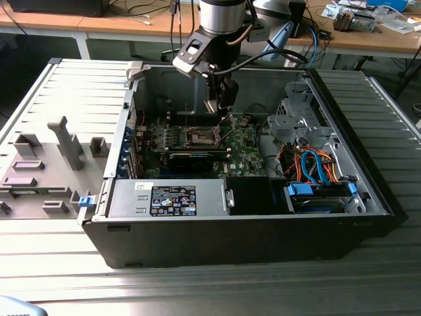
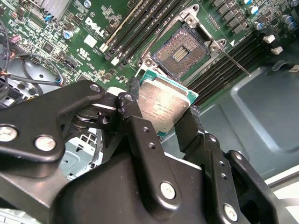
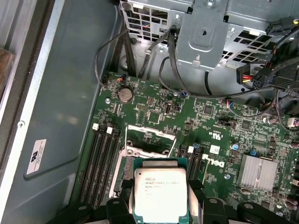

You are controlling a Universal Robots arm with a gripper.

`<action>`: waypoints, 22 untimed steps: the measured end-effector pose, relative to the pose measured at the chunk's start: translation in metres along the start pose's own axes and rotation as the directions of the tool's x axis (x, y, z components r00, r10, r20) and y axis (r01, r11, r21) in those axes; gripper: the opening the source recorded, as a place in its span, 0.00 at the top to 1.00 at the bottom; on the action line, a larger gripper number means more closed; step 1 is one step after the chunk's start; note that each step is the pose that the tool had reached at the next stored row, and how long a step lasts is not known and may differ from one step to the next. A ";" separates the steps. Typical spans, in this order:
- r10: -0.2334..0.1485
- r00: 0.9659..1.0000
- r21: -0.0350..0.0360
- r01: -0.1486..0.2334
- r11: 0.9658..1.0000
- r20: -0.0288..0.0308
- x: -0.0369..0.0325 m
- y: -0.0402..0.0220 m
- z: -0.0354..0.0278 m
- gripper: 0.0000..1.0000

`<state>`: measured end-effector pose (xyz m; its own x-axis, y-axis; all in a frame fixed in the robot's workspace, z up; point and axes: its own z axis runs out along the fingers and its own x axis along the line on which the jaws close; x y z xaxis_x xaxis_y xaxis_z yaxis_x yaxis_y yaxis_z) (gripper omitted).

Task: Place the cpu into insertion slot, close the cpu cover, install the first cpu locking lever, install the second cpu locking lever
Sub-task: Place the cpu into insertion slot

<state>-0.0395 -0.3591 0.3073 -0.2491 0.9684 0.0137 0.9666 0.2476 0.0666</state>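
I have the gripper (image 1: 220, 110) at the upper centre of the exterior view, inside the open computer case (image 1: 230, 240) and above the green motherboard (image 1: 247, 153). In both wrist views the fingers (image 2: 133, 102) are clamped on opposite edges of the cpu (image 2: 163, 106), metal top facing the cameras, chip held clear of the board. In the second wrist view the insertion slot (image 2: 180, 50) is bare, contacts exposed, near the chip but apart from it. A thin locking lever (image 2: 233, 59) runs out from the socket's corner.
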 end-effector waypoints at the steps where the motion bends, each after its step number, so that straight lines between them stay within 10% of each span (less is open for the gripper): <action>1: 0.003 1.000 0.000 -0.003 1.000 0.000 0.0000 0.0000 0.0001 0.45; 14: 0.045 0.999 -0.001 -0.045 0.999 0.003 0.0000 0.0000 0.0005 0.45; 17: 0.120 0.993 -0.002 -0.120 0.993 0.008 0.0000 -0.0001 0.0013 0.45; 22: 0.134 0.991 -0.002 -0.134 0.991 0.009 0.0000 -0.0001 0.0015 0.45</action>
<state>-0.0395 -0.3591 0.3058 -0.1171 0.9930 0.0138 0.9910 0.1159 0.0666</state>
